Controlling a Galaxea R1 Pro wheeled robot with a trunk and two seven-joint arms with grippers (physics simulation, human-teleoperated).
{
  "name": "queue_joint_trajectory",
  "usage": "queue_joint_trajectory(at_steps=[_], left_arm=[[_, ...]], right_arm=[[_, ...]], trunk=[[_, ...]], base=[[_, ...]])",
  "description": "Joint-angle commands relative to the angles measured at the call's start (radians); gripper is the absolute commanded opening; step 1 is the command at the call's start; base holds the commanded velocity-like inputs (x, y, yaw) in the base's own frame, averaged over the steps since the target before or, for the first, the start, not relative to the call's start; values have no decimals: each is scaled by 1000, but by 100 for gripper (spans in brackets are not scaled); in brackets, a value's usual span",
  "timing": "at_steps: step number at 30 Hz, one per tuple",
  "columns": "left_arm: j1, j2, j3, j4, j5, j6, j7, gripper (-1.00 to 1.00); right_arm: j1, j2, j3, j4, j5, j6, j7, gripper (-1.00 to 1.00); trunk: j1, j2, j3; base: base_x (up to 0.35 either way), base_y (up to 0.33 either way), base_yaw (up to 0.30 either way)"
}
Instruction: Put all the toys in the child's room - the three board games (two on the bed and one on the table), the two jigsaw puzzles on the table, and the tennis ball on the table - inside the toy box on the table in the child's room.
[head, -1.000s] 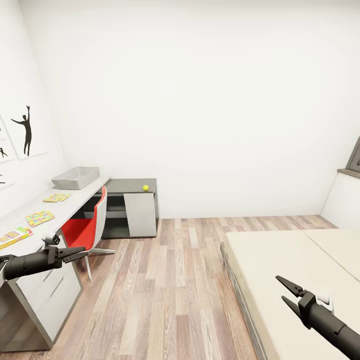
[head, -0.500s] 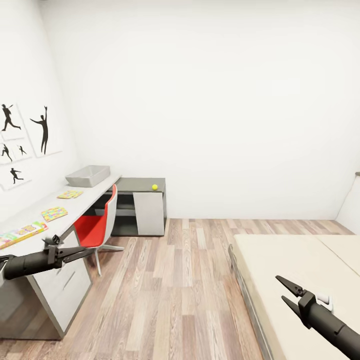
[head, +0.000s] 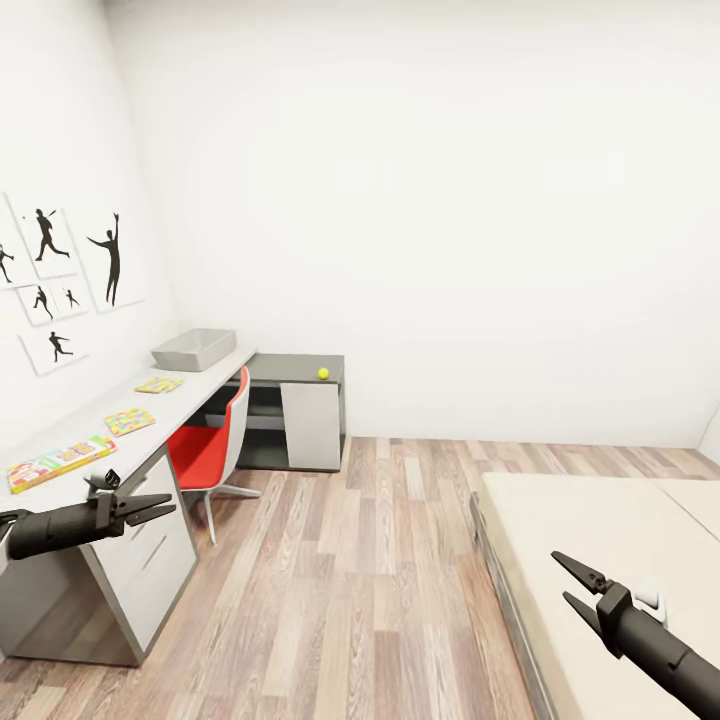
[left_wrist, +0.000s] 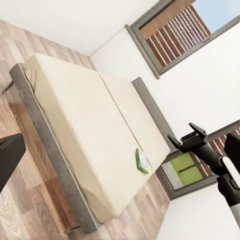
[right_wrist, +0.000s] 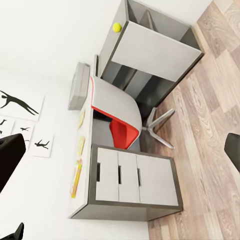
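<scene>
View: we have swung left since a second ago; more of the wall prints (head: 60, 290) shows, less of the bed (head: 600, 540).
Table (head: 190, 385): pale smooth top holding the grey slope-sided toy box (head: 194, 349), two puzzle boards (head: 130, 421), one flat game box (head: 58, 462).
Tennis ball (head: 323, 373): on the dark corner section.
Bed game (left_wrist: 143, 161): flat on the cream mattress.
Left gripper (head: 150, 508): we see the fingers apart, empty.
Right gripper (head: 570, 584): fingers apart, empty.

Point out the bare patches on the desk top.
Bare top lies between the two jigsaw puzzles, and on the dark corner section beside the tennis ball. Tightest is between the far puzzle and the toy box.
</scene>
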Motion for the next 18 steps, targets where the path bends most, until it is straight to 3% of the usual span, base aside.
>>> queue_joint_trajectory(at_steps=[1,18], left_arm=[[0,0,0,0,0,11,-4,100],[0,0,0,0,0,11,-4,100]], right_arm=[[0,0,-1,0,8,3,9,100],[0,0,-1,0,8,3,9,100]], trunk=[[0,0,0],[0,0,0]], base=[[0,0,14],[0,0,1]])
